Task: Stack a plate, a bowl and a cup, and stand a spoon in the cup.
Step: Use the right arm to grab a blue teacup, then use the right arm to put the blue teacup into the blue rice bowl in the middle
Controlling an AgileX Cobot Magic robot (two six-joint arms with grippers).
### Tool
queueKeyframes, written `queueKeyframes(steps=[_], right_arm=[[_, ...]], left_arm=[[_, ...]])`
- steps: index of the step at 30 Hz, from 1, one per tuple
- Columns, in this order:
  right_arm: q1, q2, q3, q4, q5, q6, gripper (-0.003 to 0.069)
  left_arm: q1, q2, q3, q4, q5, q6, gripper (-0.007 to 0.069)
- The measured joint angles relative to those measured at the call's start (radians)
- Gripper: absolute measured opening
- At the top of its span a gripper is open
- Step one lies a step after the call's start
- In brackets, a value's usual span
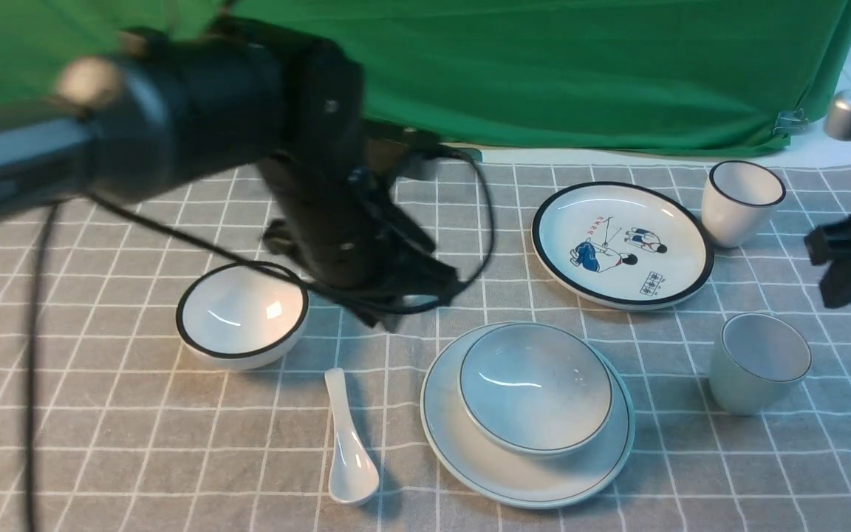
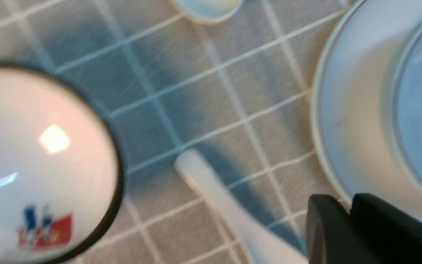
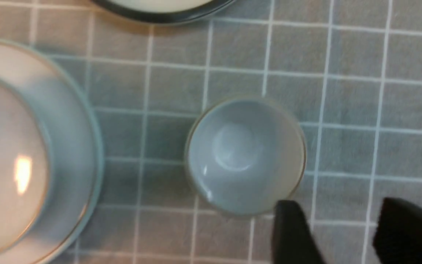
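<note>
One pale cup (image 1: 758,363) w/ dark rim

Front view high, facing forward over tablecloth (image 1: 100,443). Both wrist views close, looking down; share plate (image 2: 343,121) (image 3: 75,128).

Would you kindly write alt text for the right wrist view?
A small pale greenish-cream cup stands empty on grey checked cloth, the right hand open near it. A pale shallow bowl sits on a large pale plate nearby.
</note>
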Motion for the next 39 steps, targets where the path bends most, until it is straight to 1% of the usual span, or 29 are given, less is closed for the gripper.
queueKeyframes(steps=[4,7,9,14,15,17,18,19,20,21,23,25,27,31,32,34,39], right_arm=[[-0.030,0.095,-0.032,-0.009,0.006,0.000,0.0435],[-0.050,0.171,-0.037,-0.009,0.005,0.000,0.0440],[-0.054,0.205,-0.037,-0.009,0.006,0.001,0.0440],[-0.055,0.294,-0.037,0.079,0.000,-0.036,0.0434],[-0.055,0.301,-0.037,0.092,0.000,-0.045,0.0415],[-0.055,0.312,-0.037,0.108,-0.001,-0.058,0.0321],[-0.055,0.312,-0.037,0.112,-0.001,-0.066,0.0207],[-0.055,0.305,-0.037,0.112,-0.001,-0.076,0.0121],[-0.055,0.302,-0.037,0.112,0.000,-0.077,0.0111],[-0.052,0.286,-0.037,0.118,0.007,-0.080,0.0082],[-0.042,0.255,-0.038,0.129,0.018,-0.084,0.0082],[0.002,0.204,-0.048,0.141,0.033,-0.098,0.0082],[0.071,0.169,-0.068,0.150,0.042,-0.106,0.0082],[0.195,0.169,-0.115,0.165,0.048,-0.102,0.0082],[0.207,0.171,-0.117,0.165,0.048,-0.101,0.0082],[0.268,0.190,-0.145,0.165,0.045,-0.096,0.0082],[0.338,0.251,-0.189,0.167,0.043,-0.078,0.0082]], left_arm=[[0.052,-0.076,0.146,-0.001,-0.049,-0.035,0.0013],[0.088,-0.131,0.272,-0.017,-0.106,-0.040,0.0011],[0.093,-0.149,0.314,-0.024,-0.129,-0.042,0.0011],[0.094,-0.160,0.353,-0.053,-0.161,-0.045,0.0011],[0.094,-0.160,0.353,-0.056,-0.166,-0.045,0.0011],[0.094,-0.161,0.353,-0.067,-0.180,-0.047,0.0011],[0.095,-0.161,0.353,-0.068,-0.185,-0.048,0.0011],[0.095,-0.161,0.353,-0.069,-0.188,-0.048,0.0011],[0.095,-0.161,0.353,-0.070,-0.189,-0.048,0.0011],[0.095,-0.161,0.353,-0.071,-0.192,-0.048,0.0011],[0.095,-0.161,0.353,-0.071,-0.198,-0.048,0.0011],[0.095,-0.161,0.353,-0.072,-0.216,-0.048,0.0011],[0.095,-0.161,0.353,-0.083,-0.242,-0.048,0.0011],[0.095,-0.161,0.353,-0.098,-0.260,-0.048,0.0011],[0.095,-0.161,0.353,-0.098,-0.260,-0.048,0.0011],[0.095,-0.161,0.353,-0.098,-0.260,-0.048,0.0011],[0.095,-0.161,0.353,-0.100,-0.260,-0.048,0.0011]])
